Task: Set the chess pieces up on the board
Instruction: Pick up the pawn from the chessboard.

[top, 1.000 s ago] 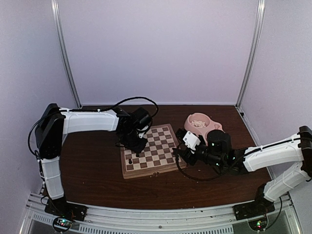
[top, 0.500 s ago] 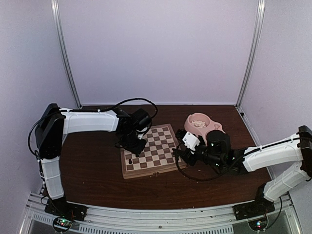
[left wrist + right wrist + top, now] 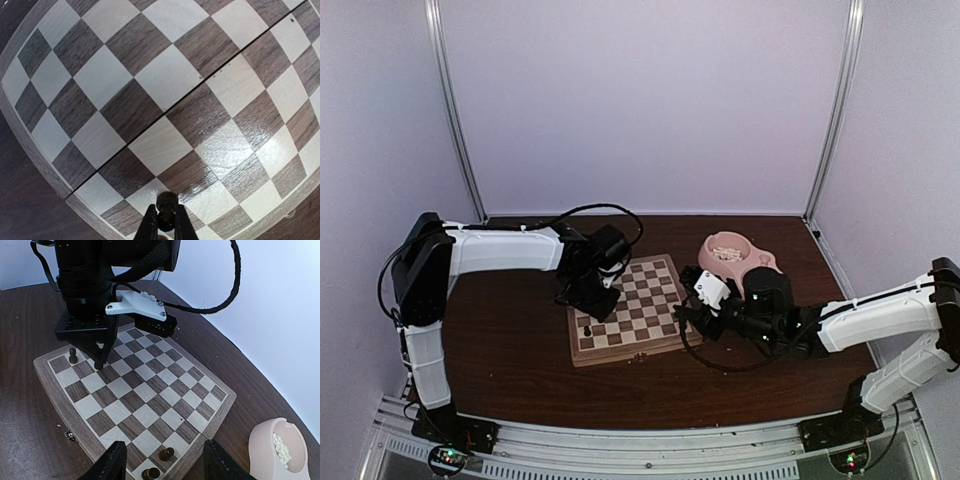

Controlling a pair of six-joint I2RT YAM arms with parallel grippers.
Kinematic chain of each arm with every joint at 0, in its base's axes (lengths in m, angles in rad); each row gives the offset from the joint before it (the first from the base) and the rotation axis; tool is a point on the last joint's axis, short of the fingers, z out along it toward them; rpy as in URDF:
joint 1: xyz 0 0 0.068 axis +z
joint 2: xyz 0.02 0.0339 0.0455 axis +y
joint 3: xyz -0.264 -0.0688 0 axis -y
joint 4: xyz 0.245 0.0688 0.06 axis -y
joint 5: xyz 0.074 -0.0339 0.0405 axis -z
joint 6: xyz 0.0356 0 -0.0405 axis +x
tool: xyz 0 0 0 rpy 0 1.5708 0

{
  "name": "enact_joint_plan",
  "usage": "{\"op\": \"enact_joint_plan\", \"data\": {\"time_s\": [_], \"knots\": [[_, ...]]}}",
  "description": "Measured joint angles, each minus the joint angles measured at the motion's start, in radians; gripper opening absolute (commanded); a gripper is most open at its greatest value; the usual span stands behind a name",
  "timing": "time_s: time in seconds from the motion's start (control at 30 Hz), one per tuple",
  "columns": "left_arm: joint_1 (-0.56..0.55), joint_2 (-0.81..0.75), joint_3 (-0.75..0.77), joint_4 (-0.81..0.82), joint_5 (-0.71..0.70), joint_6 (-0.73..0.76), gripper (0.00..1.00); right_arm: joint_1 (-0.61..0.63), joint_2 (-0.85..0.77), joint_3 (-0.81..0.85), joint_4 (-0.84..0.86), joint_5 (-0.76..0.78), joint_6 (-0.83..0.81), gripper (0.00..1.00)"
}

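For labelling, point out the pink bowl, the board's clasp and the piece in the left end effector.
pink bowl point(image 3: 261, 444): right wrist view, outer wall.
clasp point(image 3: 70, 435): right wrist view, metal centre.
piece point(image 3: 166, 201): left wrist view, round top.

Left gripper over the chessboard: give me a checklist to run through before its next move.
1. Grip: left gripper is shut on a dark piece: ok.
2. Contact: that piece resting on the board: cannot tell.
3. Neighbour: dark pawn upright, apart from the fingers: ok.
4. Other arm: right gripper open, empty, at the board's opposite edge: ok.
5. That edge: two dark pieces standing on the board: ok.
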Motion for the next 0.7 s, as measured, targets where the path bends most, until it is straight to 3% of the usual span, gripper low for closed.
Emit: {"op": "enact_joint_plan", "data": {"time_s": [0.33,0.7], "knots": [[-0.007,0.0,0.014,-0.013,0.044,0.018,0.05,0.0,0.0,-0.003,0.006,0.004,0.001,0.54],[-0.08,0.048,0.141,0.033,0.133,0.065,0.06,-0.004,-0.013,-0.058,0.078,0.074,0.029,0.54]]}}
